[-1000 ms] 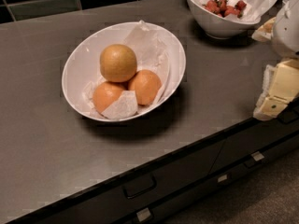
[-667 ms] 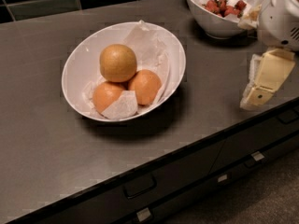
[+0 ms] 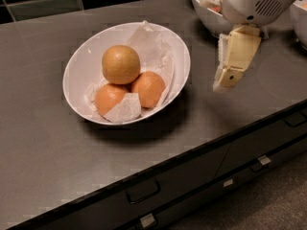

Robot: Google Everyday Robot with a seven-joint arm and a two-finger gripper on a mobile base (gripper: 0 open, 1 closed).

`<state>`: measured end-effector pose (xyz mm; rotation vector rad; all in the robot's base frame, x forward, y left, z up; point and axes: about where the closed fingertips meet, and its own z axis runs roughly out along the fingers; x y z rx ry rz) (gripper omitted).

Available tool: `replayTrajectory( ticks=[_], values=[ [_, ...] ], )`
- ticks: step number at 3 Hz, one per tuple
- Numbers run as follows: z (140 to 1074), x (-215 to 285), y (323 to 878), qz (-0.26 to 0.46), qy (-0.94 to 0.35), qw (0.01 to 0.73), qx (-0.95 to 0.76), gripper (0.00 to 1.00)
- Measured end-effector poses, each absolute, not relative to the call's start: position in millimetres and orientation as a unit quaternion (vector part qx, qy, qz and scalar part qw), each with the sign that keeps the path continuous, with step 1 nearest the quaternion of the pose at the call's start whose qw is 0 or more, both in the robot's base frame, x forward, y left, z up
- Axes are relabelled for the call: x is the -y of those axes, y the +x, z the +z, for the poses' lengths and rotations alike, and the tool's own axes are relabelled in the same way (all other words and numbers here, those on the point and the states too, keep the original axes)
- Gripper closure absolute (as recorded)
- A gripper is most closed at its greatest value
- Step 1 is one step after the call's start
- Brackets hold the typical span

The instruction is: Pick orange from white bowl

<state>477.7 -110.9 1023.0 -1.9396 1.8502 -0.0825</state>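
The orange point(image 3: 121, 64), dull yellowish-tan and the largest fruit, rests on top of two smaller reddish-orange fruits point(image 3: 148, 87) in the wide white bowl point(image 3: 76, 66), which is lined with crumpled white paper. The bowl stands on the dark counter, left of centre. My gripper point(image 3: 222, 83), cream-coloured under a white wrist housing point(image 3: 252, 1), hangs above the counter to the right of the bowl's rim. It points down and touches neither the bowl nor the fruit.
A smaller white bowl of strawberries point(image 3: 204, 13) stands at the back right, partly hidden by my wrist. Another white vessel point(image 3: 300, 23) shows at the right edge. The counter's front edge runs diagonally, with drawers and handles point(image 3: 143, 190) below.
My gripper has moved left from the counter's right edge toward the white bowl, and the wrist housing now covers part of the strawberry bowl. The fruit has not moved.
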Motion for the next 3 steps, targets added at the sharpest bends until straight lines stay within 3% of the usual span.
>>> replayTrajectory(
  ticks=[3],
  values=[
    [1030, 77, 493, -0.016, -0.732, 0.241, -0.637, 0.0]
  ],
)
